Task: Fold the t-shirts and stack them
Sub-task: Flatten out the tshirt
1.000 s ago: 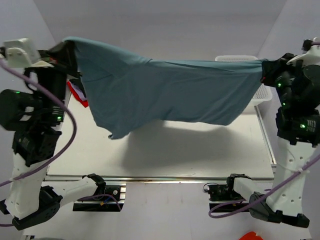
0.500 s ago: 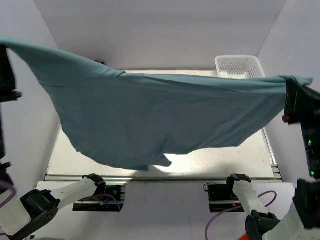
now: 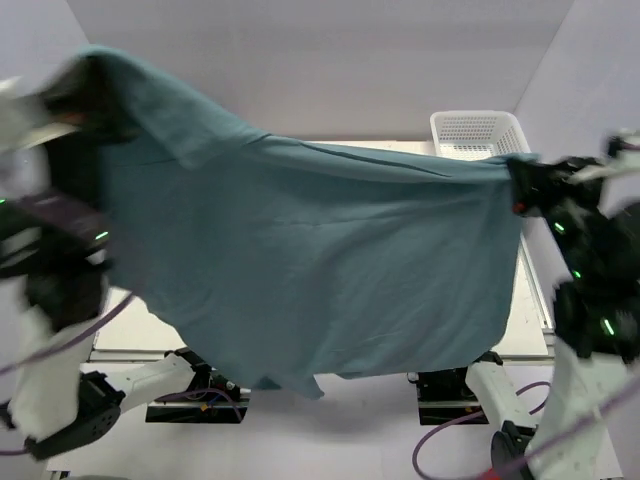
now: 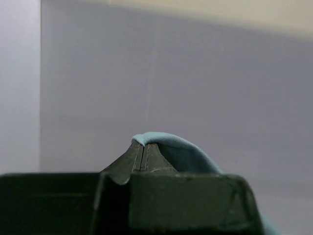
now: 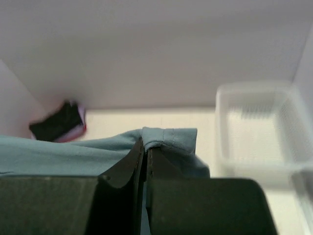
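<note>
At far left, my left gripper [image 4: 143, 152] is raised high over the table [image 3: 530, 300], its jaws pinched closed on a fold of the blue-teal t-shirt [image 3: 320, 260]. The wrist view shows the cloth curling over the fingertips. From there the shirt stretches across nearly the whole width of the workspace, held in the air like a banner. Its upper edge is pulled fairly taut between my two arms, and its lower hem hangs loose and uneven toward the near edge, hiding most of the table beneath it.

Behind the shirt, in the right wrist view, a dark bundle [image 5: 58, 122] with a red edge lies at the far side of the table. It is probably more of the laundry, though too blurred for me to be sure. The white mesh basket [image 3: 478, 132] sits at the far right corner. Beside it my right gripper [image 5: 145, 147] is clamped on the shirt's opposite edge.

I judge the job to be in its early part. This shirt is spread out but not laid down and shows no fold. No finished stack is in sight. Laying it flat, folding it and stacking it remain to be done.
</note>
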Controlling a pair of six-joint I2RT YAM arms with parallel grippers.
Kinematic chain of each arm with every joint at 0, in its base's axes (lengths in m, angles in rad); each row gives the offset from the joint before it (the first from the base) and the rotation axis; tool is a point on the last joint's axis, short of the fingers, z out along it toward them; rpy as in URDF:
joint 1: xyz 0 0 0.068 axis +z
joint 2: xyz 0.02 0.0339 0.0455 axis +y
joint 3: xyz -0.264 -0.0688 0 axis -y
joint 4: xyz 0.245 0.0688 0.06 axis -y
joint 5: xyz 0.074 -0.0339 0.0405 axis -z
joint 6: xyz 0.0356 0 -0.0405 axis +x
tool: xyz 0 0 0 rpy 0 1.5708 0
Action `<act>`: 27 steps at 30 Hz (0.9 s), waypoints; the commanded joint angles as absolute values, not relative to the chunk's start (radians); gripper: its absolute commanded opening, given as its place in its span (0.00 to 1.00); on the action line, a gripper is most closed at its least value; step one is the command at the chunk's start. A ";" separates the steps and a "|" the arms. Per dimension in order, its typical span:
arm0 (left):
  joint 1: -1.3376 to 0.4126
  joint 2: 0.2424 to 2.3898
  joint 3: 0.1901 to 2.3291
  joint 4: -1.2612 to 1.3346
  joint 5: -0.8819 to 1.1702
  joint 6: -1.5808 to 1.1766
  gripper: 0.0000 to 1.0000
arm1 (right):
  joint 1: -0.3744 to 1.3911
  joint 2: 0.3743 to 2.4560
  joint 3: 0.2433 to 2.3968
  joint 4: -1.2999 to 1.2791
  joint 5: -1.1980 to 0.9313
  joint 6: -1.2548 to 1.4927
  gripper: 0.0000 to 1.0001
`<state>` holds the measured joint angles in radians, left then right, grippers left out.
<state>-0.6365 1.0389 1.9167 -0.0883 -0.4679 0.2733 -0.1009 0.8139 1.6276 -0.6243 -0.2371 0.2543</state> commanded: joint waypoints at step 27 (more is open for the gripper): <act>-0.215 2.030 1.608 0.172 -0.403 0.051 0.00 | -0.061 2.028 1.744 -0.324 -0.359 0.212 0.00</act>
